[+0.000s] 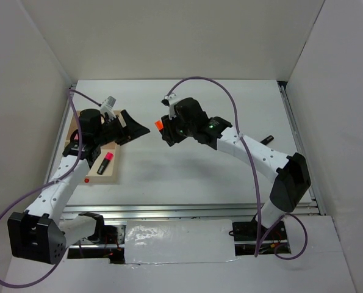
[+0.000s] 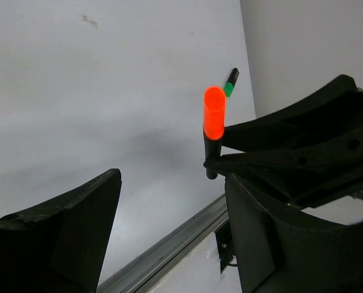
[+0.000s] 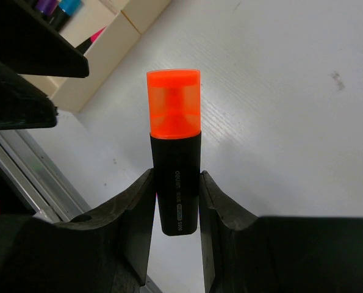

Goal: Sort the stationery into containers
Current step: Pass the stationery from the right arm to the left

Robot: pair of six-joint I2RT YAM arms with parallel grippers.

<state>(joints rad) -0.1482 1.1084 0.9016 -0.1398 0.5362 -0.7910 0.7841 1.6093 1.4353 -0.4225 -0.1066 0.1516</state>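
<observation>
My right gripper (image 1: 164, 129) is shut on a black highlighter with an orange cap (image 1: 159, 125), held above the table's middle with the cap pointing left. In the right wrist view the fingers (image 3: 135, 207) clamp its black body (image 3: 176, 183). My left gripper (image 1: 138, 128) is open and empty, just left of that marker and facing it. In the left wrist view the orange-capped marker (image 2: 214, 116) stands beyond my open gripper (image 2: 169, 244). The tan wooden tray (image 1: 102, 179) lies under the left arm and holds a pink-capped marker (image 1: 105, 162). A green-capped marker (image 2: 230, 82) lies on the table.
The tray (image 3: 102, 49) shows in the right wrist view with purple (image 3: 46, 6), blue (image 3: 69, 7) and pink (image 3: 96, 35) markers. A dark marker (image 1: 266, 140) lies near the right rail (image 1: 294, 128). White walls enclose the table on three sides.
</observation>
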